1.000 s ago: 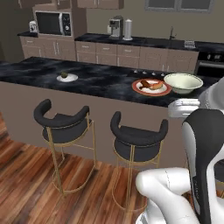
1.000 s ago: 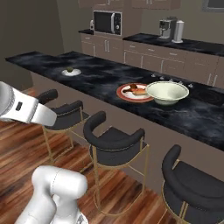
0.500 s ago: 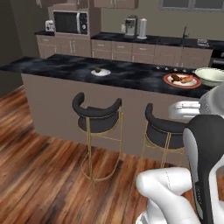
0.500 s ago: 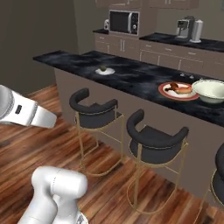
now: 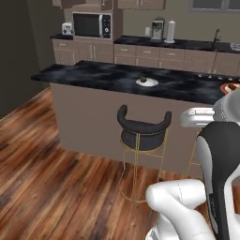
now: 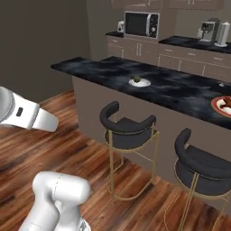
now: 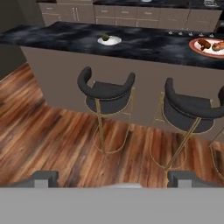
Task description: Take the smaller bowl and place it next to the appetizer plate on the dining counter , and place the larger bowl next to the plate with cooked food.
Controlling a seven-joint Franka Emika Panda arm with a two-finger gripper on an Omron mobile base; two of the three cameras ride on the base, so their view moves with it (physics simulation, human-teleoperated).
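The dining counter [image 5: 103,75] [image 6: 176,90] [image 7: 52,35] runs across all three views. On it sits the appetizer plate [image 5: 146,82] [image 6: 139,81] [image 7: 109,40], small and white with a dark morsel at its centre. Farther right along the counter lies the plate with cooked food [image 5: 229,87] [image 6: 223,104] [image 7: 209,45], cut by the frame edge in the base views. Both bowls are out of view. In the hand view my gripper [image 7: 113,180] is open, its fingertips [image 7: 43,178] wide apart with nothing between them, well short of the counter above the wood floor.
Black bar stools with gold legs [image 5: 143,133] [image 6: 128,128] [image 7: 107,94] stand against the counter's brown base, another one [image 6: 200,169] [image 7: 192,109] to the right. Behind are back cabinets with a microwave [image 5: 91,24] [image 6: 141,24]. Wood floor stretches to the left.
The whole picture has shifted: the base has driven left along the counter. The appetizer plate now sits near the middle; the cooked-food plate is at the right edge, the larger bowl beyond it.
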